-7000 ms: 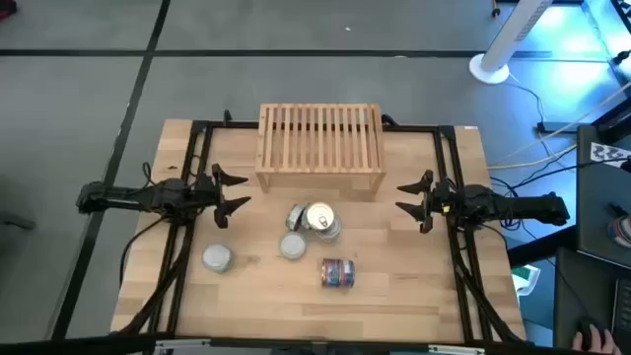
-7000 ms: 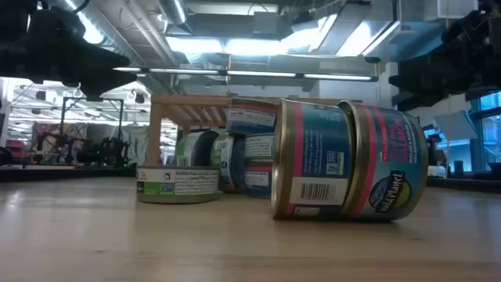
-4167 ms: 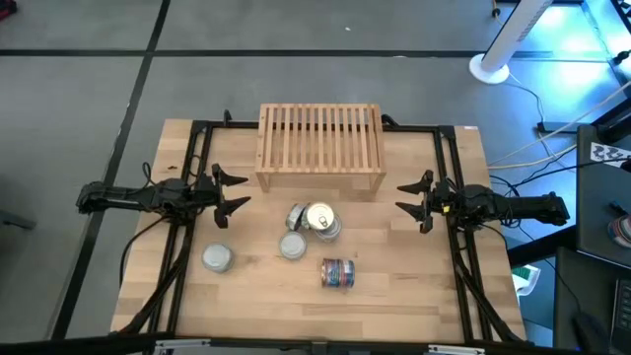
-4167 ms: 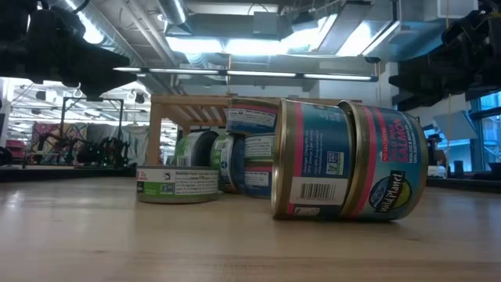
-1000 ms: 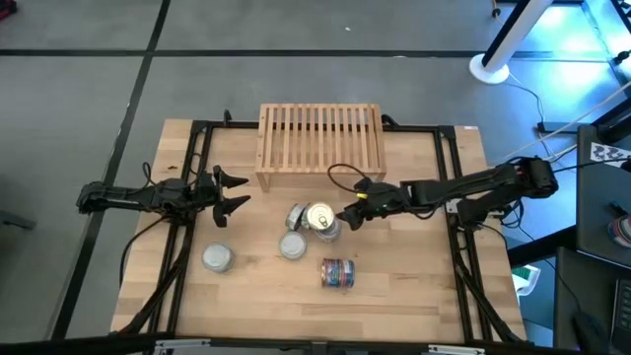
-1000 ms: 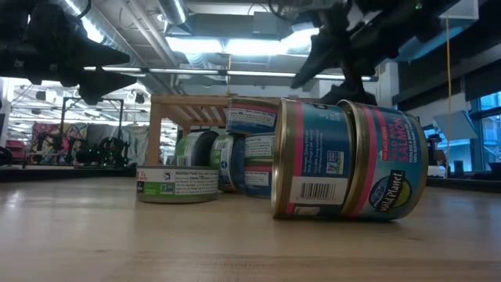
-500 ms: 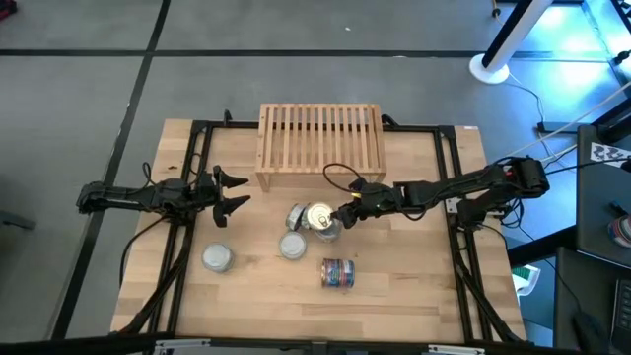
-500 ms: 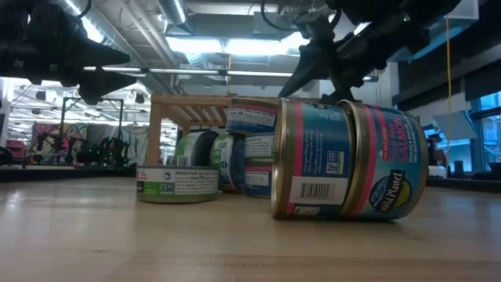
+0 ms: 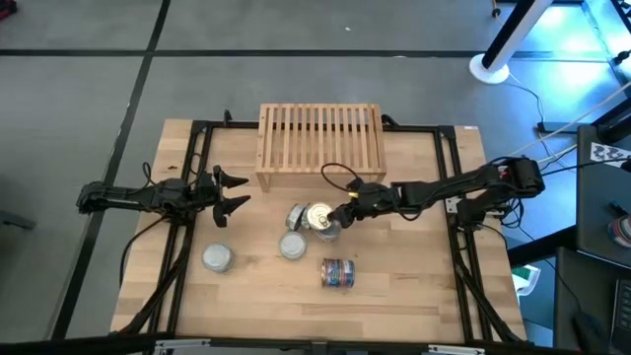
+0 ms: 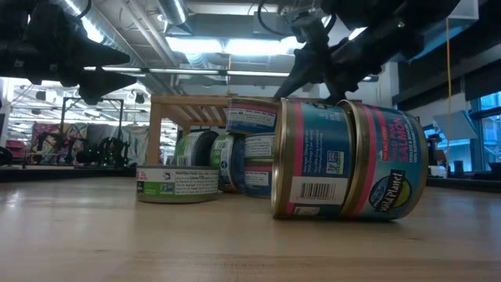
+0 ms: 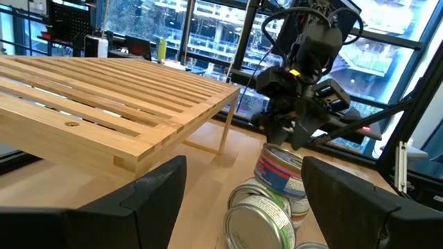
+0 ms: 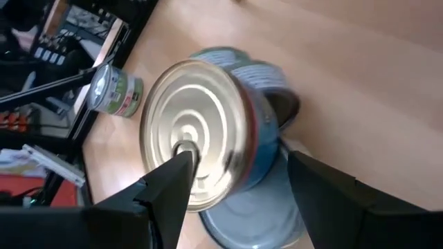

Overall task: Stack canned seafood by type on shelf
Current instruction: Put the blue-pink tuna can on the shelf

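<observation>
The light-wood shelf (image 9: 320,146) stands at the table's far middle. In front of it is a cluster of tins: a blue-labelled stack with a shiny lid (image 9: 321,219) (image 12: 197,142), and a green-labelled tin (image 11: 259,221) on its edge beside it. A flat tin (image 9: 293,247), a grey tin (image 9: 217,258) and multicoloured tins on their sides (image 9: 338,273) (image 10: 348,160) lie nearer. My right gripper (image 9: 338,216) (image 12: 239,158) is open just above the stack's top tin, a finger toward each side. My left gripper (image 9: 233,192) waits open at the table's left.
Black frame rails (image 9: 197,197) run along both table sides under the arms. Bare wood lies open along the near edge and at the table's right. A white fan base (image 9: 489,67) stands on the floor beyond the table.
My right gripper has come down a little and edged toward the table's left, closing in on the top of the tin stack, its fingers still apart. The tins have not moved.
</observation>
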Robot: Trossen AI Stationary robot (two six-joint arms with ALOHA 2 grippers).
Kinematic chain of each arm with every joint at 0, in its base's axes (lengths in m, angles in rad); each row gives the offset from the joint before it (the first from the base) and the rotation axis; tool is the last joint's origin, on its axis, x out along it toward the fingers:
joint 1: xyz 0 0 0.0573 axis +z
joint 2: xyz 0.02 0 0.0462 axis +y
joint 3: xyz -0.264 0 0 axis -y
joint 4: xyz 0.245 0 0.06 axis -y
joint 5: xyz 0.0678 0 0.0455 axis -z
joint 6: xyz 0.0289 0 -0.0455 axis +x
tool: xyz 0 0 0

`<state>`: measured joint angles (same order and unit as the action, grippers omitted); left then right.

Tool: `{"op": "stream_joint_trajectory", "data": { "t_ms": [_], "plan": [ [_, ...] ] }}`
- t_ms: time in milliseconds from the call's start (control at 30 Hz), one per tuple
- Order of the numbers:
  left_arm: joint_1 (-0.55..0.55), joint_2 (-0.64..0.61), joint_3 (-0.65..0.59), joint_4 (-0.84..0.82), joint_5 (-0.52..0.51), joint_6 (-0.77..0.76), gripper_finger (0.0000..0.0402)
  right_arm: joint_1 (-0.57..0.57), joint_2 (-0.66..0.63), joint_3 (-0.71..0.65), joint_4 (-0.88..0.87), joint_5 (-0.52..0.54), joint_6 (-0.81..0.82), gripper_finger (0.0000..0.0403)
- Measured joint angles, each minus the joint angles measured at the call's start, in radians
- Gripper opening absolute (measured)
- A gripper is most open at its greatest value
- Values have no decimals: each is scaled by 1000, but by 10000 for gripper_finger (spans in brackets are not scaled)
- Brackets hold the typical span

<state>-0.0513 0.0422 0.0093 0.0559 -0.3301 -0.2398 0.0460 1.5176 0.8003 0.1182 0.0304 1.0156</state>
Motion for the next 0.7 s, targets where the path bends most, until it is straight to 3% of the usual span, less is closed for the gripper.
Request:
{"op": "stream_joint_trajectory", "data": {
  "t_ms": [400, 700],
  "plan": [
    [0, 0, 0, 0, 0, 0, 282, 0, 12, 0, 13, 5, 1, 236],
    [0, 0, 0, 0, 0, -10, 282, 0, 12, 0, 8, 6, -2, 166]
  ]
}}
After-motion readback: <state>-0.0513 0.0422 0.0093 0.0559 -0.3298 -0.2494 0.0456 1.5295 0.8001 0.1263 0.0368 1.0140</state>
